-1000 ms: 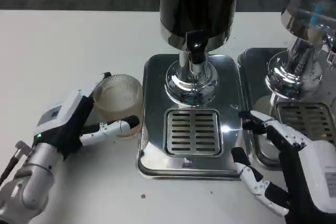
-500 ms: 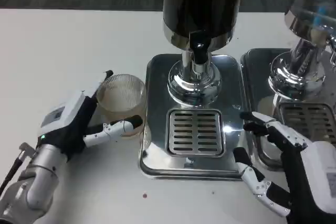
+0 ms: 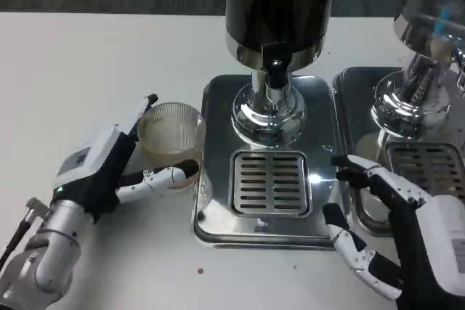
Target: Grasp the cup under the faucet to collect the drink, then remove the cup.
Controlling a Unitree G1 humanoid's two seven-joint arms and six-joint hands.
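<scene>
From the head view, looking down over the white table [image 3: 87, 56], a ribbed clear cup [image 3: 171, 134] stood on the tabletop just left of the steel drip tray [image 3: 218, 201], not under the faucet [image 3: 273, 63]. Its rim was close to the tray's left edge, and a pale film of liquid seemed to sit in the bottom, though I could not be sure how much.

The left hand [image 3: 109, 165] lay around the cup from the near left side. One finger reached up along the cup's far left wall, its dark tip showing above the rim, and another white finger ran across the near side with its dark tip at the cup's lower right. The fingers were widely set about the cup and appeared to be touching it, cradling it between them.

The dark-filled dispenser [image 3: 280, 5] rose above the tray on a shiny chrome pedestal [image 3: 267, 117], with the black faucet at its front. Below that was the slotted grate [image 3: 270, 183], bare, set into the tray.

The right hand [image 3: 392, 230] hovered at the tray's near right corner. Its fingers were partly spread and held nothing; one pointed toward the tray's right edge, another lay lower, near the front rim.

To the right stood a second dispenser [image 3: 429, 27] on its own tray [image 3: 356, 99], partly cut off by the picture's edge.
</scene>
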